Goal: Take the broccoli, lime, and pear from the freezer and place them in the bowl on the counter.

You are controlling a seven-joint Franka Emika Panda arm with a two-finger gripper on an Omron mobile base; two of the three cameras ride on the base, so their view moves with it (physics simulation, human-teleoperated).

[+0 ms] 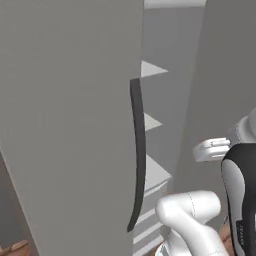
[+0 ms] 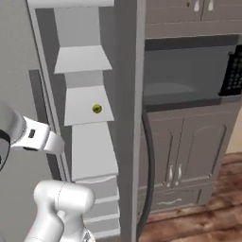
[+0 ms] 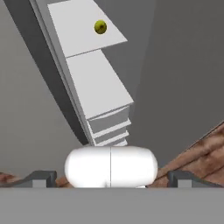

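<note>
Hand view shows the gripper (image 3: pixel 111 178) with jaws spread wide and empty, the lime (image 3: pixel 100 27) resting on a freezer (image 2: pixel 28 56) shelf; a careless reach could clip the door edge.

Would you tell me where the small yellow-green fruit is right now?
The small yellow-green fruit sits alone on a pale inner shelf of the open freezer, left of the dark microwave nook in the right base view.

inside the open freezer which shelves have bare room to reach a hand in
The shelf just below the small yellow-green fruit is bare, and the shelf above it looks bare too. The fruit's own shelf is free on its left side.
</note>
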